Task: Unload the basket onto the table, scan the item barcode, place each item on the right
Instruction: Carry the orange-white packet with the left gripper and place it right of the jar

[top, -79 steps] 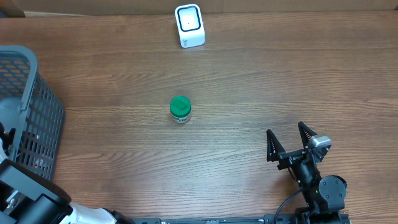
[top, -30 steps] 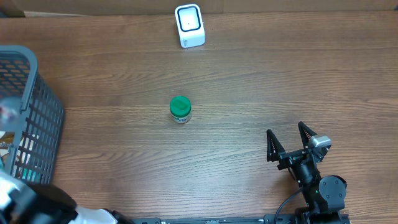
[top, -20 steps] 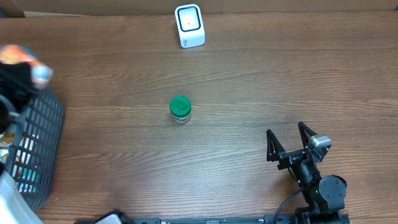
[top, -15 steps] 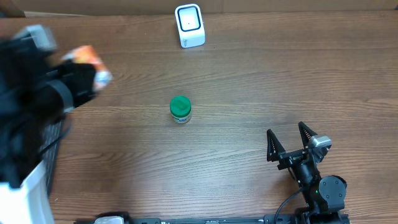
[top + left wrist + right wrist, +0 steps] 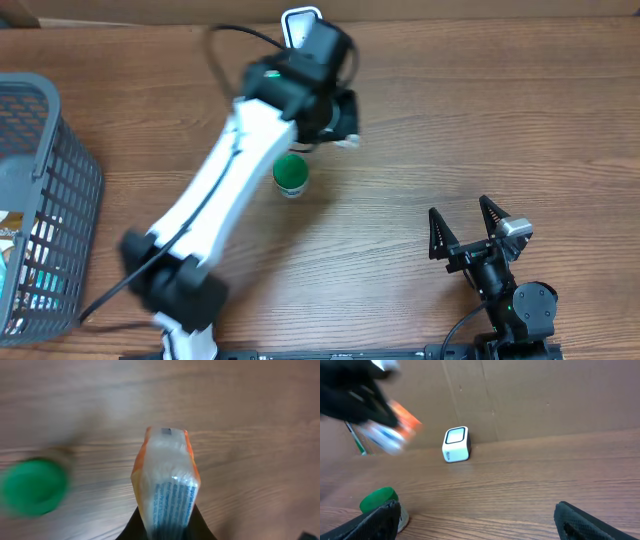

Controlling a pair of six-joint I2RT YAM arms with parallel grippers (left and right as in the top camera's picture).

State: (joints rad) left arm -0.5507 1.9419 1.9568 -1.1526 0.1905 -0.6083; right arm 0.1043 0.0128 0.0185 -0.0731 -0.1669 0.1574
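My left gripper hangs above the table just in front of the white scanner, shut on an orange and white packet with blue print. In the right wrist view the packet is blurred, up and left of the scanner, whose dark window faces up. The left arm hides part of the scanner from overhead. A green-lidded jar stands near the table's middle, below the left gripper. My right gripper rests open at the lower right, nothing between its fingers.
A grey mesh basket with several items inside stands at the left edge. A brown cardboard wall runs behind the scanner. The left arm stretches diagonally from the lower left over the table.
The left arm has swung fast from the basket at the left across to the scanner, carrying the packet. The right arm has not moved.
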